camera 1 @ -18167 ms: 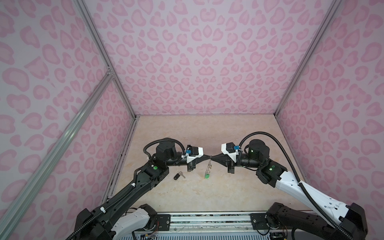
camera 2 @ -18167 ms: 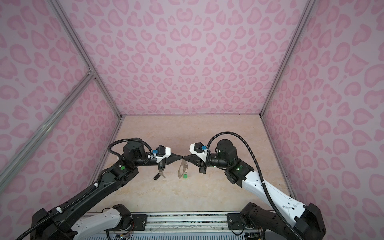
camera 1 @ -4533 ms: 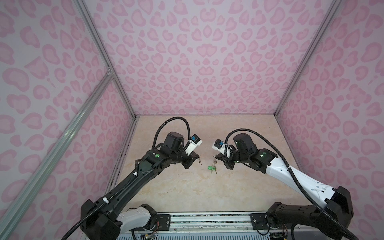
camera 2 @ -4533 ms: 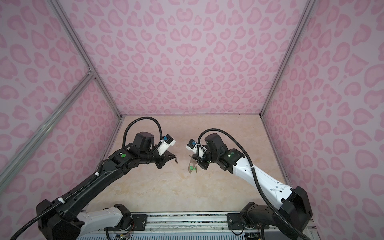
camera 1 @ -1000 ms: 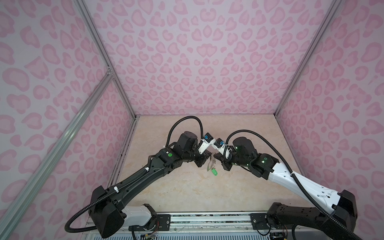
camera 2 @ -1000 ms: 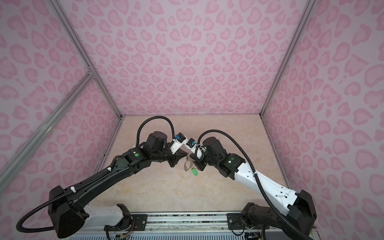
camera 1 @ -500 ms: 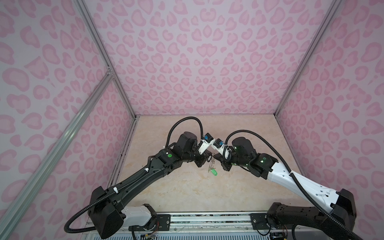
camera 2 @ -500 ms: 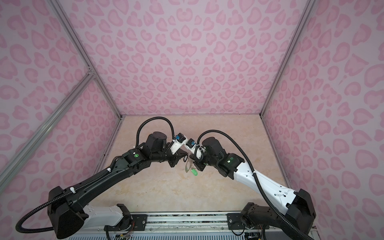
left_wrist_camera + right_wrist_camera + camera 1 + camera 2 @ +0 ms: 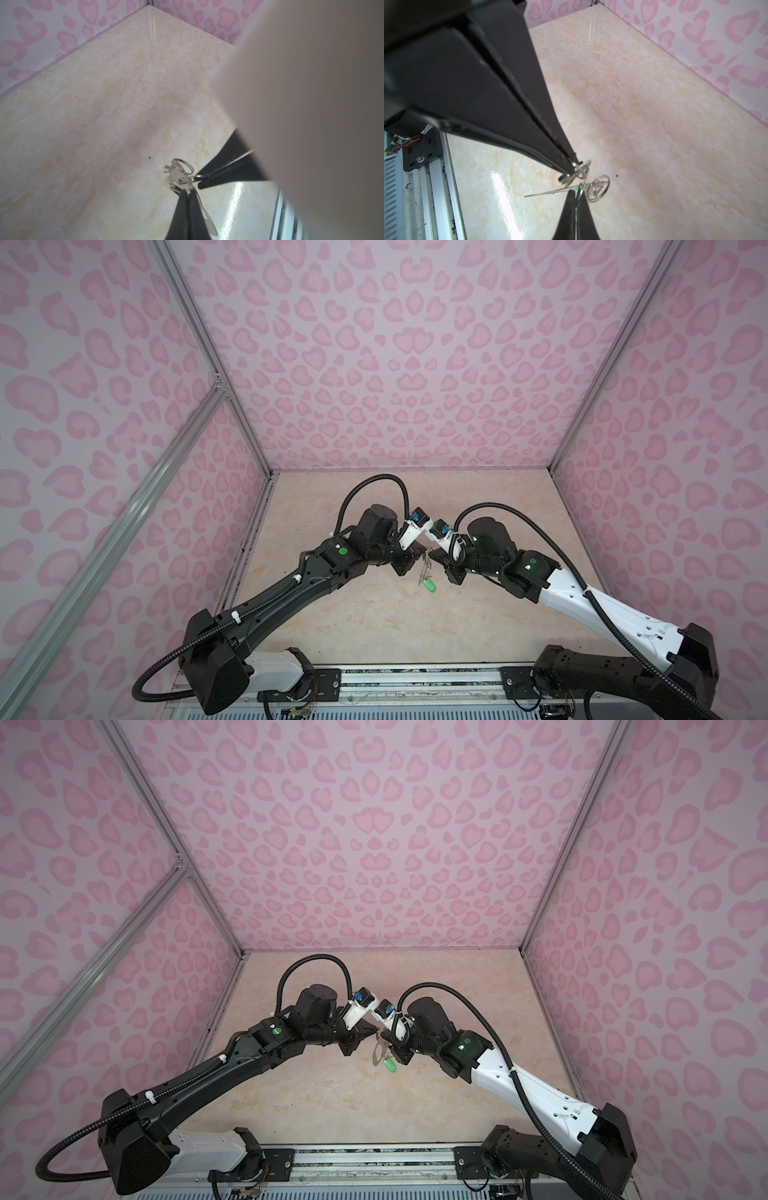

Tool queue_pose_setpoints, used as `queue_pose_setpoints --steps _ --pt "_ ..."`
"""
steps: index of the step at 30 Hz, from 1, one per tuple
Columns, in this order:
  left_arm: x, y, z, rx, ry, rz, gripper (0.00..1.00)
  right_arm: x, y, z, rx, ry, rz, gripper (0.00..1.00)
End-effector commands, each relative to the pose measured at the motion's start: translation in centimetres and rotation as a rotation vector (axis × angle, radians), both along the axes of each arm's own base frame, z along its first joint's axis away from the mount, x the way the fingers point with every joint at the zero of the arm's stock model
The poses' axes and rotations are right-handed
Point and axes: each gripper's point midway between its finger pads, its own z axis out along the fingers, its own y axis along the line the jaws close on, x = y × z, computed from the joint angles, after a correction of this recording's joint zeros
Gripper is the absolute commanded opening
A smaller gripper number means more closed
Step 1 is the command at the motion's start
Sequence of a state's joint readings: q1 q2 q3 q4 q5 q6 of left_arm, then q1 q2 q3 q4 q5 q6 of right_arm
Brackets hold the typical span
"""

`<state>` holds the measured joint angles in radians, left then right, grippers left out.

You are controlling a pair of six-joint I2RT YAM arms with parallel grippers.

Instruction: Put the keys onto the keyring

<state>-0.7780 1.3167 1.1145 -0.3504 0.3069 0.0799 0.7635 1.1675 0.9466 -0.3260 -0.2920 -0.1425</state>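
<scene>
Grey metal hangs between the two arms above the middle of the table (image 9: 374, 626). It is the keyring (image 9: 377, 1052), whose flat plate is turned almost edge-on in both top views and is lifted off the surface.

The right end effector (image 9: 435, 562) is pressed together on the keyring's upper, ringed edge. The plate therefore drops freely beneath it, and the wire rings (image 9: 182, 166) stand clear at the top where they can be reached. The green-tagged key (image 9: 429, 585) dangles at the plate's lower, near end. I judge that it is on a ring, since nothing else carries it.

The left end effector (image 9: 420, 559) meets the right one tip to tip from the left. Its jaws are pressed together on what I take for the second key (image 9: 566, 178), a small silver piece right at the rings. Its tag cannot be made out.

Holding the keyring in the air rather than flat on the table leaves room to work at a ring from both sides. The step in hand looks like threading that key onto a ring. This is fine work, because the wire must part and the key's hole must feed along it. A slip would drop the key.
</scene>
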Motion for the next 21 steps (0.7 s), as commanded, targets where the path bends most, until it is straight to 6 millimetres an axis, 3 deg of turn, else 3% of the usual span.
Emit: queue_pose_setpoints --steps 1,18,19,21 --pt "0.0 -0.1 -0.2 -0.008 0.020 0.009 0.04 0.0 0.9 1.8 0.070 -0.065 0.035 0.00" --pt "0.2 0.6 -0.9 -0.043 0.138 0.023 0.04 -0.4 0.4 2.0 0.065 -0.179 0.080 0.00" --pt "0.0 0.9 -1.0 -0.040 0.146 0.019 0.05 -0.4 0.5 2.1 0.066 -0.189 0.087 0.00" --pt "-0.3 1.3 -1.1 -0.028 0.145 -0.001 0.24 -0.4 0.5 2.2 0.067 -0.208 0.100 0.00"
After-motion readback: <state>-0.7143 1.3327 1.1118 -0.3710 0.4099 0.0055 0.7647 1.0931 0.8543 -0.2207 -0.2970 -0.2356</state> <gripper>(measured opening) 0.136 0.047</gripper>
